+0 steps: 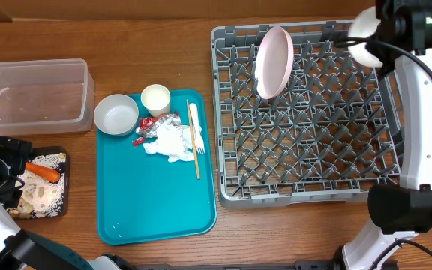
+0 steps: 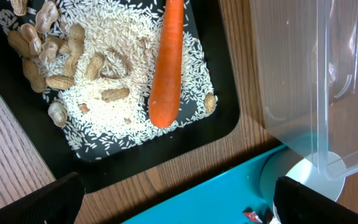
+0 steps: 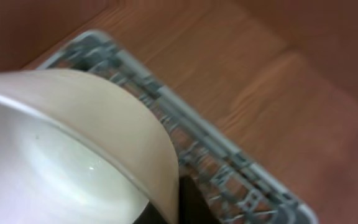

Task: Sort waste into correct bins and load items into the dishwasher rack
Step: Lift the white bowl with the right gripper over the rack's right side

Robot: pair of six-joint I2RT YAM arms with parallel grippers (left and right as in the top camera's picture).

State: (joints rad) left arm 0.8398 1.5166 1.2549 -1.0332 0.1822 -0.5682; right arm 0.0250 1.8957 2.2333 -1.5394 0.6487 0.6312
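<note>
The right pincer [image 1: 372, 43] clamps the whitish bowl [image 3: 61, 155] above the dishwasher rack [image 1: 223, 112] for loading, while the left pincer [image 2: 179, 204] gapes empty.

Overhead view: bright, even, diffuse light from above, with short, soft shadows. The dishwasher rack [image 1: 313, 142] is crisp, though its outer edges bow slightly. Left of the rack, the teal tray [image 1: 156, 202] shows small specular spots and the clear tub [image 1: 36, 94] a pale sheen.

Left wrist view: sharp on the carrot [image 2: 166, 62]; glare on the tub wall.

Right wrist view: dimmer, warm and smeared. The whitish bowl [image 3: 61, 149] and the rack rim are both soft.
</note>
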